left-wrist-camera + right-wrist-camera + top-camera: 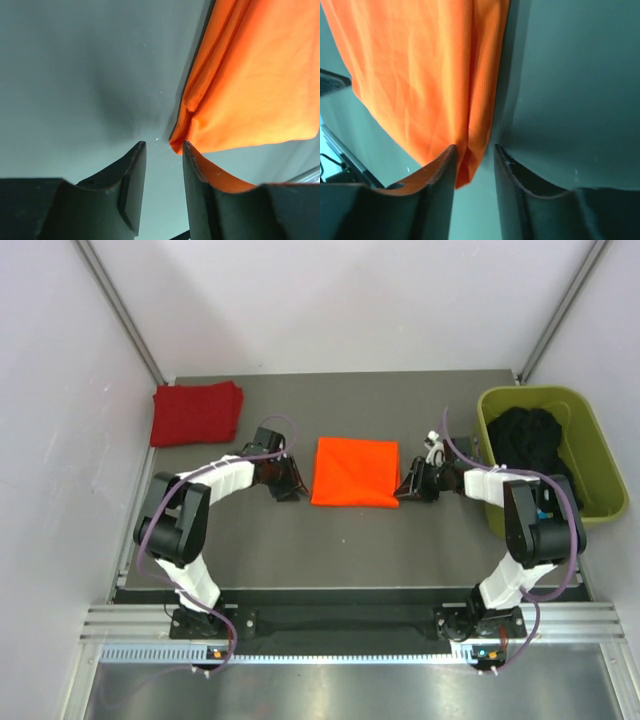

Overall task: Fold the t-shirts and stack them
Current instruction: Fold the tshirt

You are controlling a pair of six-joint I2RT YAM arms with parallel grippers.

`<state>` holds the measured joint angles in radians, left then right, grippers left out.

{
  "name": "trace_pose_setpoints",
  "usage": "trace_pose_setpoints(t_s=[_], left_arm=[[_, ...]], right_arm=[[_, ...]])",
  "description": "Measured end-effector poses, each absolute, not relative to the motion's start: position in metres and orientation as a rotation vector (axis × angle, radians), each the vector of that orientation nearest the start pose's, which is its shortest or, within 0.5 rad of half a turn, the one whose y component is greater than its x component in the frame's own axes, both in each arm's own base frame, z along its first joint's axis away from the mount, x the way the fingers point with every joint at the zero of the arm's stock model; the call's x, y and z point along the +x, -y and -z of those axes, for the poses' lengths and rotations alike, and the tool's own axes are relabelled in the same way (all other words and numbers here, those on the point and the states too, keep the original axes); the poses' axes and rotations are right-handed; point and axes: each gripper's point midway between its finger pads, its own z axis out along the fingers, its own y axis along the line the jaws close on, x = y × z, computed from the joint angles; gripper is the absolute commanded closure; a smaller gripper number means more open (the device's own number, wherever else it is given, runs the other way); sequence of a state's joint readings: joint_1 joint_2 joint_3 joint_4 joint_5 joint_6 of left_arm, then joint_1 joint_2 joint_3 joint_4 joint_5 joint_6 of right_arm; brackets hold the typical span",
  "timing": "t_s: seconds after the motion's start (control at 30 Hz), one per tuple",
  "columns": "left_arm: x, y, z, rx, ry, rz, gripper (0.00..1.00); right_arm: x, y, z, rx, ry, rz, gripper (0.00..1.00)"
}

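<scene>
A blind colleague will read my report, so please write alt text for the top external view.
A folded orange t-shirt lies on the table, the left gripper at its left edge, the right gripper at its right edge. A folded dark red t-shirt lies far left; an olive-green tub with dark cloth stands far right.

You have a dark grey table (300, 550) before you. Lying on it you see a folded orange shirt (355, 472) at mid-frame, a folded red shirt (196, 412) at the upper left, and a green tub (603, 468) at the right edge, all well apart.
</scene>
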<state>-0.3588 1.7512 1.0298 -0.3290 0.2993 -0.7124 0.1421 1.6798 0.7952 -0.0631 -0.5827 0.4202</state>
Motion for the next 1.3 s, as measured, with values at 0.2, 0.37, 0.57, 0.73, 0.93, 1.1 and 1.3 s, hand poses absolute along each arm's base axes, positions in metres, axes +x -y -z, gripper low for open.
trace_pose_setpoints(t_s=[0.2,0.37,0.57,0.73,0.93,1.1,1.3], left_arm=[[0.364,0.221,-0.085,-0.306,-2.616,0.796,0.61],[0.413,0.264,-0.137,-0.134,-2.436,1.018,0.62],[0.447,0.291,-0.101,-0.080,-2.429,1.107,0.63],[0.456,0.284,-0.039,-0.172,-2.530,1.058,0.63],[0.473,0.271,-0.043,-0.204,-2.478,1.032,0.63],[0.474,0.271,-0.044,-0.197,-2.470,1.035,0.62],[0.474,0.272,-0.044,-0.191,-2.461,1.043,0.62]], right_arm=[[0.330,-0.152,-0.056,0.081,-2.555,-0.889,0.65],[0.339,-0.168,-0.079,0.008,-2.488,-0.975,0.86],[0.340,-0.208,-0.082,-0.142,-2.458,-1.144,0.80],[0.337,-0.213,-0.043,-0.178,-2.529,-1.161,0.78],[0.334,-0.212,-0.031,-0.179,-2.547,-1.197,0.78],[0.334,-0.216,-0.050,-0.214,-2.522,-1.202,0.78],[0.331,-0.254,-0.083,-0.376,-2.415,-1.309,0.79]])
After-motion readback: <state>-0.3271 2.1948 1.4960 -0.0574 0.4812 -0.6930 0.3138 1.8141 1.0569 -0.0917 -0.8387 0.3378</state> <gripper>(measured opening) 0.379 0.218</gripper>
